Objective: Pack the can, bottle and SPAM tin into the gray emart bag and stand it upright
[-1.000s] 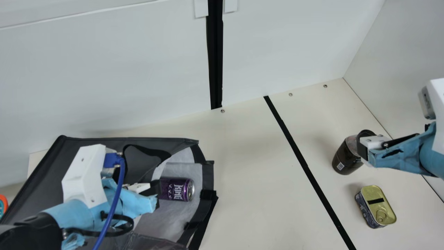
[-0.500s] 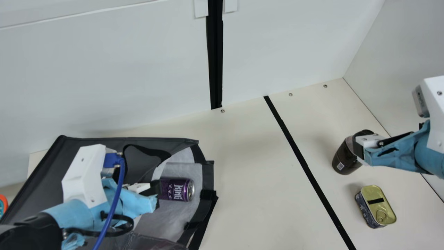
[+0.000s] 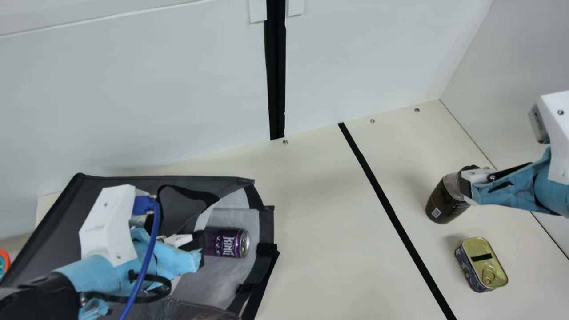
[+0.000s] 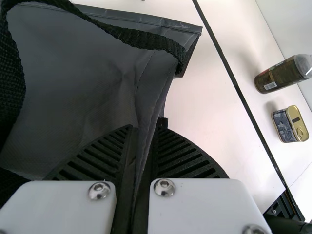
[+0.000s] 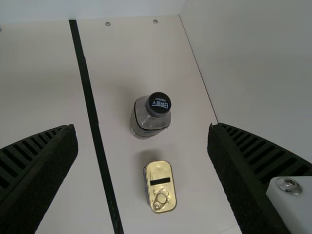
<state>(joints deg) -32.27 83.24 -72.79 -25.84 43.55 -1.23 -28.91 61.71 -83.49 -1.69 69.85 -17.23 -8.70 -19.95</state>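
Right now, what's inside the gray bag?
A purple can, lying on its side near the mouth of the gray bag. The left jaws hide its inner end; fabric covers the bag's deeper part, contents unknown.

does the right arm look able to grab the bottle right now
Likely yes: the right gripper is open, and nothing stands between it and the upright bottle; the tin sits off to one side.

A black strip point(image 3: 393, 218) crosses the table point(image 3: 320, 231), orange object point(image 3: 5, 255) left.
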